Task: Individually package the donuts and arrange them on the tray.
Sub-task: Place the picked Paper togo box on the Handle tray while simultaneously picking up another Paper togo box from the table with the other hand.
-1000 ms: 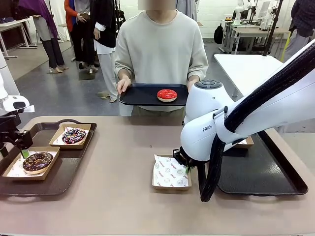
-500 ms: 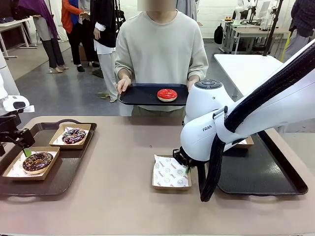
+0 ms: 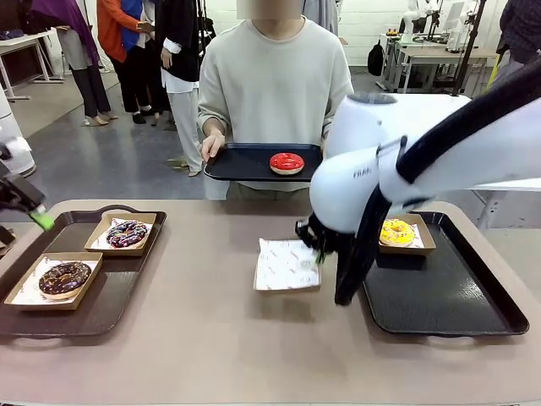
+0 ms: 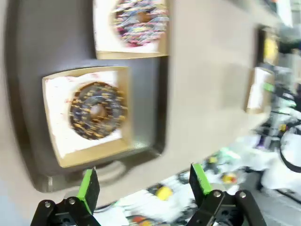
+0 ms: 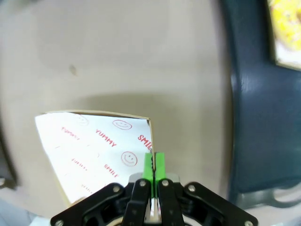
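Tabletop: plain beige.
Left tray, right tray, person's tray: black.
Red donut: glossy red.
Yellow donut: yellow glaze.
Chocolate donut: dark brown, yellow and pale sprinkles.
Purple-pink donut: dark, pink and white sprinkles.
Boxes: brown card, white paper liner.
Empty box: white liner, red print with smiley faces.
Person's sweater: pale grey-beige.
Right gripper, left gripper: black, green pads.
Arms: white, black cable sleeve.
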